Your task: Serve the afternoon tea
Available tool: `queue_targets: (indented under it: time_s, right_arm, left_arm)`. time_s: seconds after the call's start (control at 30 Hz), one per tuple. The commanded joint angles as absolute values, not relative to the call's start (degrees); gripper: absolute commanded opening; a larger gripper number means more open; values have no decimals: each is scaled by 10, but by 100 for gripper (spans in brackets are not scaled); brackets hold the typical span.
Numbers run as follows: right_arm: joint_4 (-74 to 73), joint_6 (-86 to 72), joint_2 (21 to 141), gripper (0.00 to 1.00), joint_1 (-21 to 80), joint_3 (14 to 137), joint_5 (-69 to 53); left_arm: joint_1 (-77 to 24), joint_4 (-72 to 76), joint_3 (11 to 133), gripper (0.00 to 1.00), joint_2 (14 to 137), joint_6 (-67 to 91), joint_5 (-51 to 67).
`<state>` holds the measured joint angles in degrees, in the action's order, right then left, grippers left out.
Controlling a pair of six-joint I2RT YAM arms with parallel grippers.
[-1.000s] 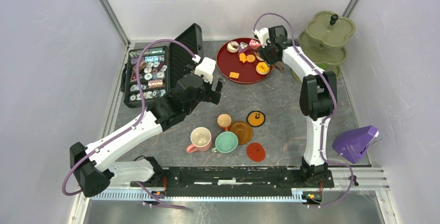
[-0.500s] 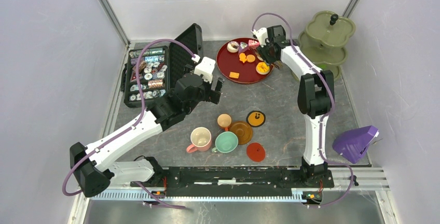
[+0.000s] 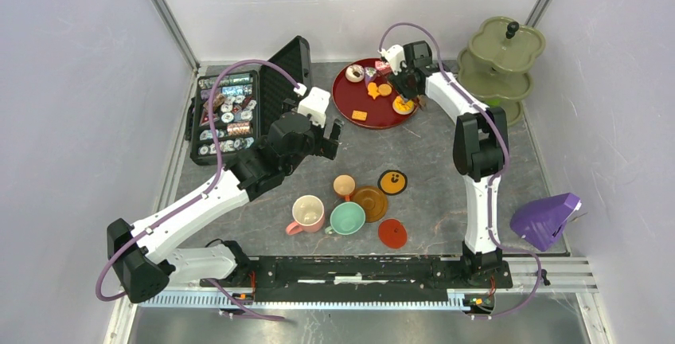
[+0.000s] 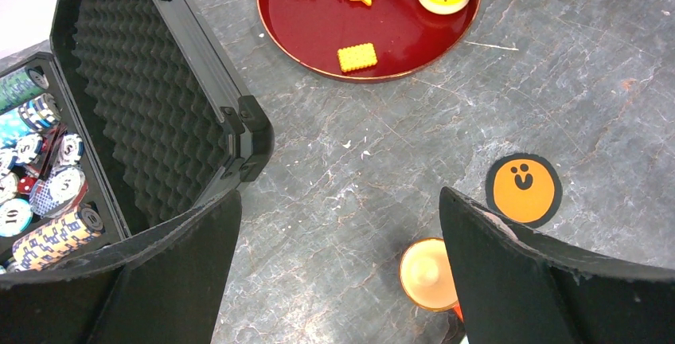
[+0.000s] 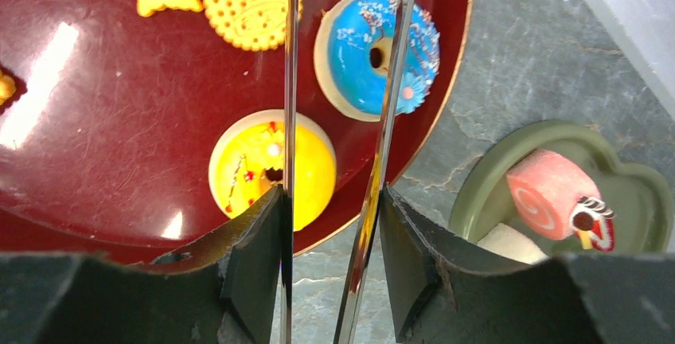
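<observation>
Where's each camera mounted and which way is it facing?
Top external: above, behind the bases, looking down on the table; both arms whole.
Left wrist: on the left gripper, facing forward-down at case and red tray; open jaws below.
Right wrist: looking down on the tray rim; jaws clamp tongs; yellow donut below.
Shared: tray and yellow donut, all three views.

Bright, even overhead light fills the enclosure, leaving only faint, soft shadows on the grey table [image 3: 430, 153] beneath both arms. In the right wrist view, white glare streaks the left side of the glossy red tray [image 5: 103, 145], and the metal tongs [image 5: 290, 57] mirror its colour. The right gripper's fingers [image 5: 255, 240], close to the lens, render dark and soft-edged; the left gripper's fingers [image 4: 175, 280] likewise read as near-black, detail-free shapes along the bottom edge.
</observation>
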<state>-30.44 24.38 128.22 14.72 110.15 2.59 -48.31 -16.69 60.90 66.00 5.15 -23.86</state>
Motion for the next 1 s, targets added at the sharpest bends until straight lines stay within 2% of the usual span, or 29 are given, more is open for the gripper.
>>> queue_targets:
  time_s: [0.0,0.23,0.57,0.97]
  right_arm:
    - [-294,256,1238,51,158,1068,-21]
    - [-289,246,1208,49,163,1032,-74]
    - [-250,201,1118,48,164,921,-61]
    - [-209,127,1073,49,164,879,-90]
  left_arm:
    - [-480,-160,626,100,652,70,-235]
    - [-481,-161,626,100,649,72,-233]
    - [-480,-162,627,100,647,76,-225]
    - [-481,-163,625,100,639,78,-226]
